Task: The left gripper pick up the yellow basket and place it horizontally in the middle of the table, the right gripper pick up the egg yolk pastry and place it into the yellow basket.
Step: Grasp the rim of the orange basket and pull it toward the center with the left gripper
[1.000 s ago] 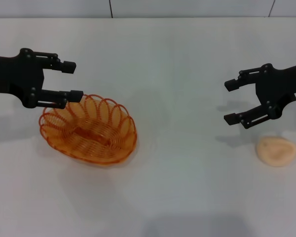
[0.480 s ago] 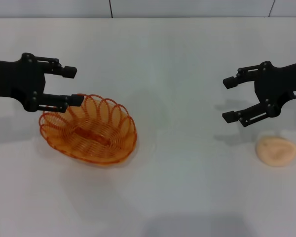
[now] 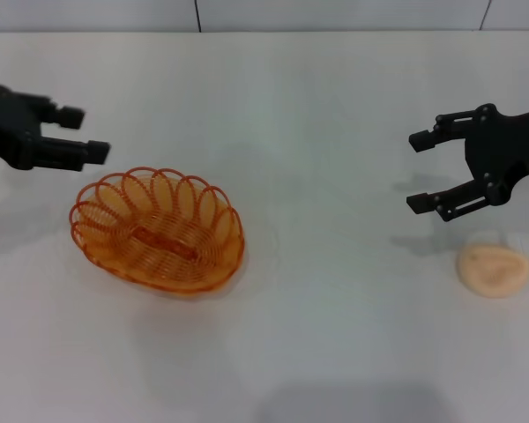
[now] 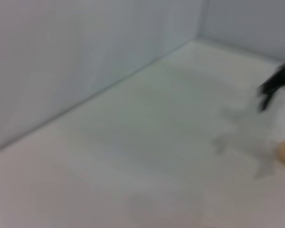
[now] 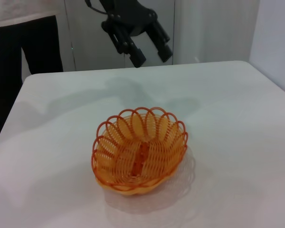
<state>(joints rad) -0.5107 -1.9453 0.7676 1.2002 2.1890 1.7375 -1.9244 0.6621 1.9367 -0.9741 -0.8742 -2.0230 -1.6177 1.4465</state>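
One basket [image 3: 157, 231] sits upright left of the desk's [image 3: 317, 317] middle, with bare surface all round it and a wide stretch to its right. One pastry [image 3: 493, 270] lies near the right edge, well apart from the basket. The left gripper [image 3: 81, 132] hangs at the left edge, just beyond the basket's far-left rim, jaws apart and empty. The right gripper [image 3: 420, 171] hovers just beyond the pastry, jaws wide and empty.
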